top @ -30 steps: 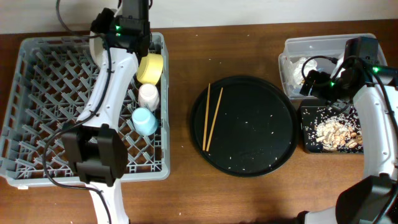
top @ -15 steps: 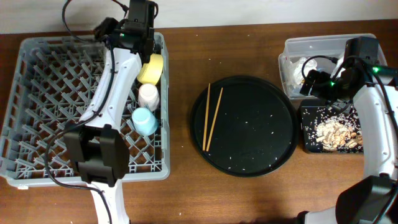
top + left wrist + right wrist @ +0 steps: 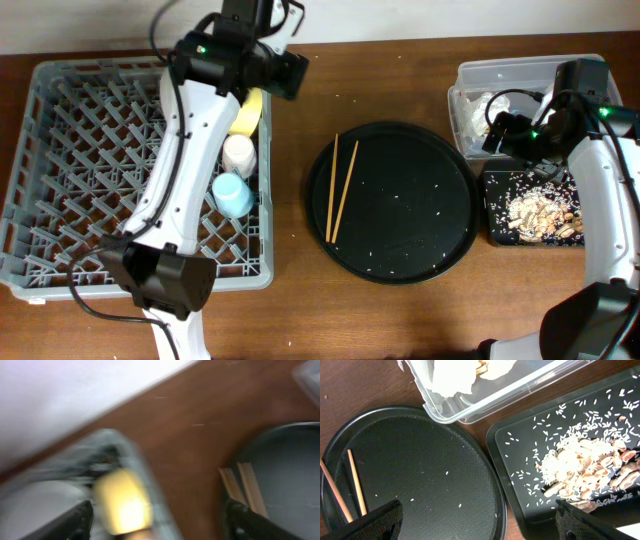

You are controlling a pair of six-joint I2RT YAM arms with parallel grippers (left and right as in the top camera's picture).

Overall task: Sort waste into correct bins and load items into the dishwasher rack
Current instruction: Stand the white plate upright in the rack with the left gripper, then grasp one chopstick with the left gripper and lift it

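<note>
A brown wooden table (image 3: 300, 110) carries four things. A big grey plastic rack (image 3: 60, 70) fills the 9 o'clock side. A round black tray (image 3: 400, 215) lies just off the middle toward 3 o'clock. A clear plastic tub (image 3: 520, 66) sits at 2 o'clock. A small black rectangular tray (image 3: 495, 190) lies at 3 o'clock by the edge, just beside both the tub and the round tray.

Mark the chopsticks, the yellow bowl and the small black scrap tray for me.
chopsticks (image 3: 344, 191), overhead view, midpoint of one stick.
yellow bowl (image 3: 249, 115), overhead view, its uncovered side.
black tray (image 3: 497, 215), overhead view, bare floor by its wall.
</note>
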